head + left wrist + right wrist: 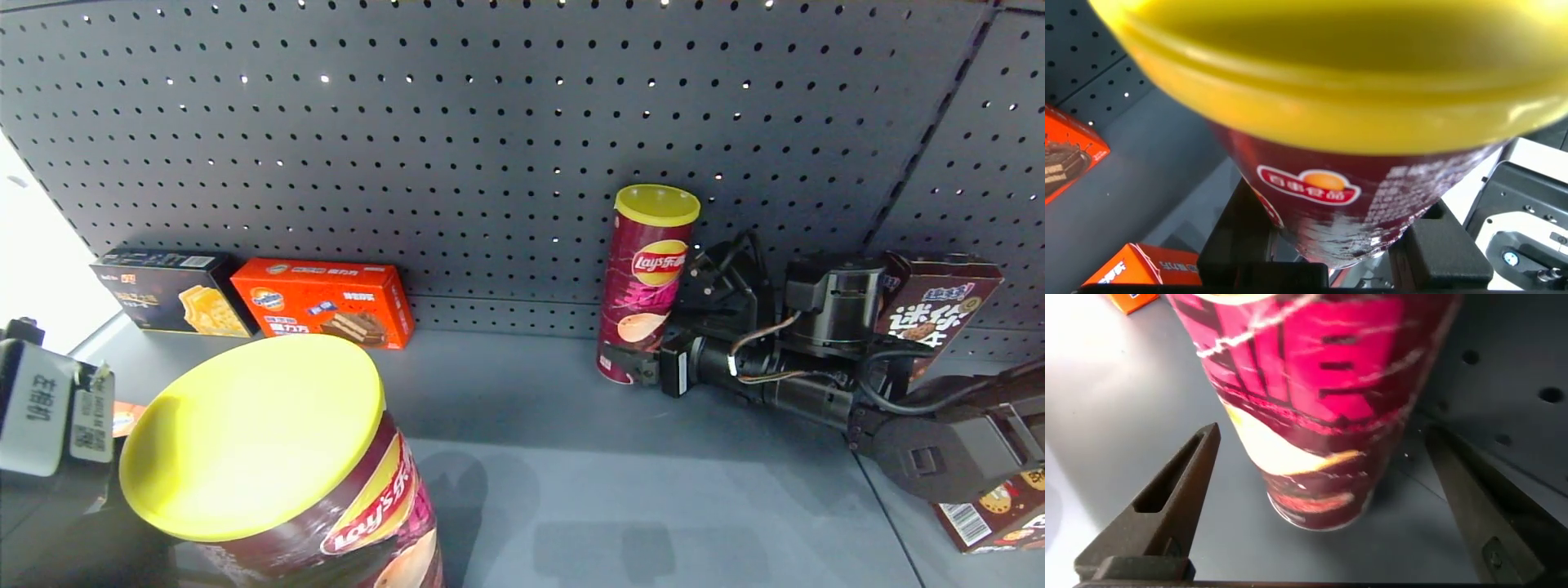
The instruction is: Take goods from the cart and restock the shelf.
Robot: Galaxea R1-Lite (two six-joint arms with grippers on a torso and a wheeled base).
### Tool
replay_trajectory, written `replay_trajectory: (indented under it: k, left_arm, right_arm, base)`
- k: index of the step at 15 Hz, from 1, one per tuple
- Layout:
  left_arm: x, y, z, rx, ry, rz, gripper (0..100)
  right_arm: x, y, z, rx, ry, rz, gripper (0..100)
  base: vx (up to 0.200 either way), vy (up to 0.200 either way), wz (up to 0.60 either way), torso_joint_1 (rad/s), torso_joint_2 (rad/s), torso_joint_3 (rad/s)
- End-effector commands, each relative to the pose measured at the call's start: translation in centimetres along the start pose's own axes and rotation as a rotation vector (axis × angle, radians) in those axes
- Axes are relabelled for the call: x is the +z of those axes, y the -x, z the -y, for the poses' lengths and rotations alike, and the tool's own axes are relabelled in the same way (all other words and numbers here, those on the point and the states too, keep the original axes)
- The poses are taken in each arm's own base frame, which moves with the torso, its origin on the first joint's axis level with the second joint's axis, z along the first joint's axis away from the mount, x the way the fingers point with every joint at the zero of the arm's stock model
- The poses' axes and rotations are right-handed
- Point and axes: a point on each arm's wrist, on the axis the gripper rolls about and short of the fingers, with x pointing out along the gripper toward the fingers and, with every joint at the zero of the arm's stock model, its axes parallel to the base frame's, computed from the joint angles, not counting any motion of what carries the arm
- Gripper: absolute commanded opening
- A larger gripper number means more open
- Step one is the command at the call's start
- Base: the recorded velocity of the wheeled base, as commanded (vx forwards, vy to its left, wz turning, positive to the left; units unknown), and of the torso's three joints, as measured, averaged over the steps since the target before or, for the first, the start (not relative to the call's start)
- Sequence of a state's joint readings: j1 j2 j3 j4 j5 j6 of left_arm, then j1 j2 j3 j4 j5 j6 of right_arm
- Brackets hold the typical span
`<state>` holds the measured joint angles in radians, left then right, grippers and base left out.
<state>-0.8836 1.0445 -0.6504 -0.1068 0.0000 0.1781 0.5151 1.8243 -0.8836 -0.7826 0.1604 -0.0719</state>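
while your right gripper (1321, 434) sits released, its fingers (1167, 506) spread to either side of the standing can (645, 286) with a gap on each side, that can is upright on the shelf (571, 457), close to the pegboard (490, 122). your left gripper (1339, 245) is clamped on the held can (269, 457), yellow lid up, at the shelf's front left. an orange box (326, 302) and a black box (171, 291) lie side by side at the back left. a brown box (939, 310) stands behind the right arm.
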Motion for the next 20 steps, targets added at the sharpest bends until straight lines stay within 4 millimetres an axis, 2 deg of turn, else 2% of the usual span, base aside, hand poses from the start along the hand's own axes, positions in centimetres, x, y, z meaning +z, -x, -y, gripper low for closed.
replay_trajectory:
  k: [1, 5, 10, 11, 15, 20]
  left_arm:
    - [0.0, -0.1, 0.0, 0.0, 0.0, -0.003, 0]
    - [-0.1, -0.1, 0.0, 0.001, 0.001, -0.004, 0]
    - [-0.3, -0.1, 0.0, 0.0, 0.002, -0.01, 0]
    - [-0.3, -0.1, 0.0, 0.0, 0.002, -0.01, 0]
    - [-0.3, -0.1, 0.0, 0.0, 0.011, -0.01, 0]
    - [-0.2, 0.0, 0.0, 0.002, 0.016, -0.008, 0]
  right_arm:
    - [-0.2, -0.3, 0.0, 0.0, 0.0, -0.004, 100]
    - [0.0, -1.3, 0.1, -0.001, 0.001, 0.006, 100]
    - [-0.4, -1.4, 0.1, 0.001, 0.002, -0.004, 100]
    - [-0.5, -1.4, 0.0, 0.005, 0.003, -0.009, 0]
    - [-0.3, -0.7, -1.1, 0.029, 0.004, -0.006, 0]
    - [0.4, 2.5, -2.0, 0.043, 0.009, 0.008, 0]
  base:
    - [0.0, 0.0, 0.0, 0.0, 0.0, 0.0]
    - [0.0, 0.0, 0.0, 0.0, 0.0, 0.0]
    - [0.0, 0.0, 0.0, 0.0, 0.0, 0.0]
    - [0.0, 0.0, 0.0, 0.0, 0.0, 0.0]
    - [0.0, 0.0, 0.0, 0.0, 0.0, 0.0]
    - [0.0, 0.0, 0.0, 0.0, 0.0, 0.0]
